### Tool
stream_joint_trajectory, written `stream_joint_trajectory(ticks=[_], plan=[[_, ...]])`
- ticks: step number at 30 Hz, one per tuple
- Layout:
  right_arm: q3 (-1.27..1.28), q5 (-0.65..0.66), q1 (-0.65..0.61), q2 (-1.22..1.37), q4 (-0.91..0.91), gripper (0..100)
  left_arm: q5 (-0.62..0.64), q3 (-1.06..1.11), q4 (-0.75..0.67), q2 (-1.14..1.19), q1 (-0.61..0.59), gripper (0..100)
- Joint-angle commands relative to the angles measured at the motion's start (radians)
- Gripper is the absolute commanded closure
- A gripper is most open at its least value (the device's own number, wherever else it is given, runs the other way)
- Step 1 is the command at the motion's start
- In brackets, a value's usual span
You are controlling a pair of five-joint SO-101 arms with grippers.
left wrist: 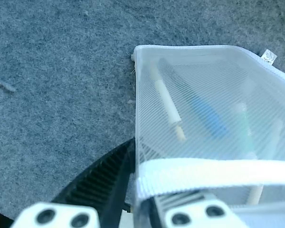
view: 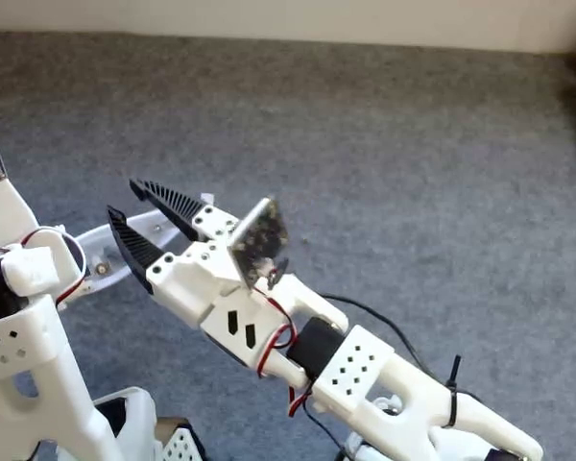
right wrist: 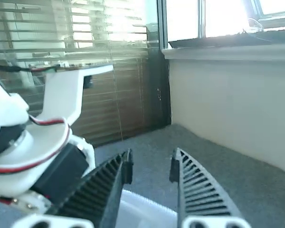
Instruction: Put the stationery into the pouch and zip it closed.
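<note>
Left claw (left wrist: pixel 140 161) is clamped on a corner of the see-through white mesh pouch (left wrist: pixel 213 95), pens (left wrist: pixel 206 114) inside, over the grey felt carpet (left wrist: pixel 57 85), right claw (view: pixel 125 199) gaping left of centre, and that pouch looks light and floppy, so pinch its stiffer white webbing band (left wrist: pixel 218 173).

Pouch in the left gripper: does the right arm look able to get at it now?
Probably yes. The right gripper is open, empty and pointed toward the left arm. The left gripper clamps the pouch at one edge only, so most of it is free. The gap between them I cannot judge.
</note>
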Motion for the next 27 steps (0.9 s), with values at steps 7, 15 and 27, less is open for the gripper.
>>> stream_joint_trajectory(ticks=[7, 15, 27], plan=[[-0.186, 0.008, -0.004, -0.082, 0.384, 86.8, 0.005, 0.028, -0.011, 0.028, 0.013, 99], [-0.374, 0.009, 0.058, -0.099, 0.661, 86.8, 0.005, 0.028, -0.011, 0.028, 0.012, 99], [-0.624, 0.011, 0.196, -0.096, 0.995, 86.8, 0.005, 0.028, -0.011, 0.028, 0.013, 99]])
